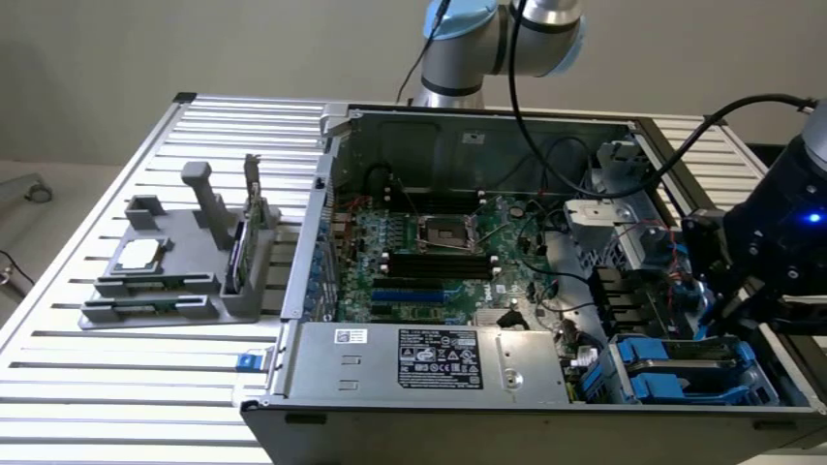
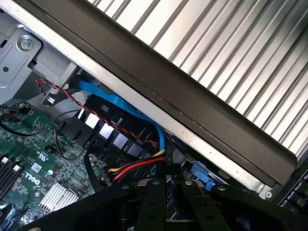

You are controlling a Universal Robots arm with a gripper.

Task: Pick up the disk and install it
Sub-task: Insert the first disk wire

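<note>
We have the gripper low at the drive bay end of the open computer case, at the exterior view's right. In the wrist view the jaws stand nearly closed, almost together. What they pinch is hard to tell; it may be the blue carrier edge of the disk, which sits in the bay near the case's front corner. We judge the grip is just being taken. To do it well we want the jaws square on the carrier, clear of the blue cable and red wires, and the disk level.
</note>
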